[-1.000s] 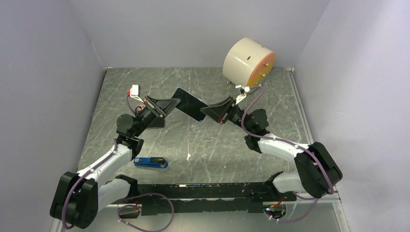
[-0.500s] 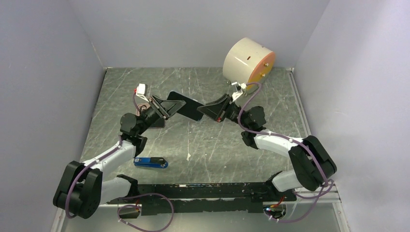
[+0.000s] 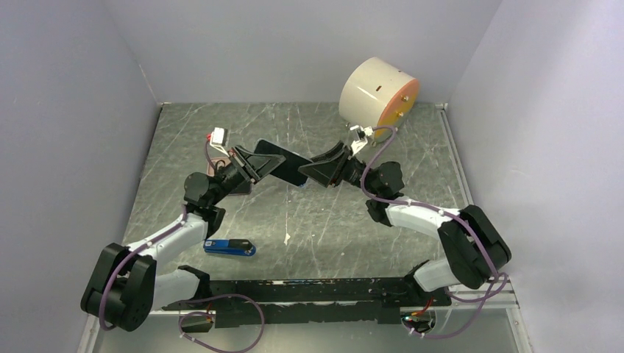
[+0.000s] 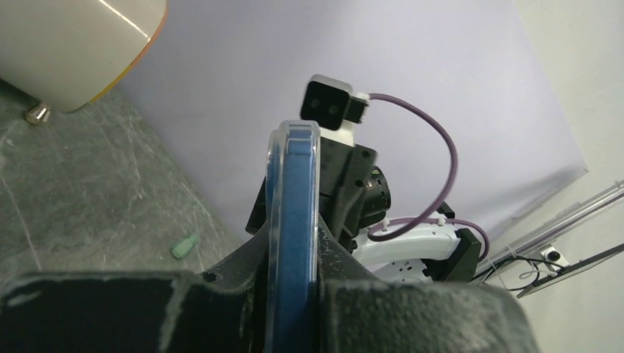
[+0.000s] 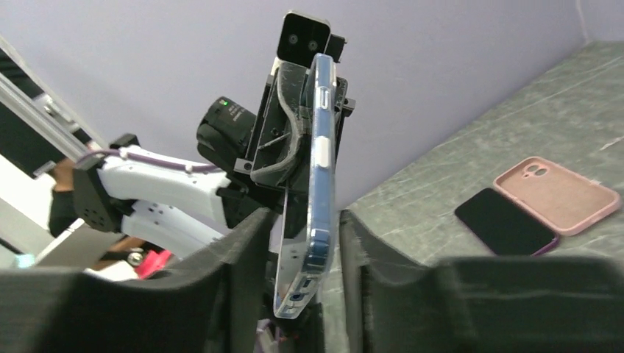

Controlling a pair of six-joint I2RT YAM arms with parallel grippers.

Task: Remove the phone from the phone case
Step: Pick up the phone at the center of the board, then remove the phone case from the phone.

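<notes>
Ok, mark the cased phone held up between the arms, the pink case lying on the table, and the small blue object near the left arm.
cased phone (image 5: 322, 184): right wrist view, on its clear-cased side edge.
pink case (image 5: 566, 197): right wrist view, middle of its back.
blue object (image 3: 229, 247): top external view, middle of its body.

Above mid-table (image 3: 309, 220), cased phone (image 3: 285, 163) between left gripper (image 3: 266, 160) on its left and right gripper (image 3: 307, 170) on its right; under the left gripper, bare phone (image 5: 505, 220) just beside a spare phone case (image 5: 557, 195); drum (image 3: 379, 92) far right, behind the right gripper; small hand tool (image 3: 229, 247) near-left, beside the left arm.
</notes>
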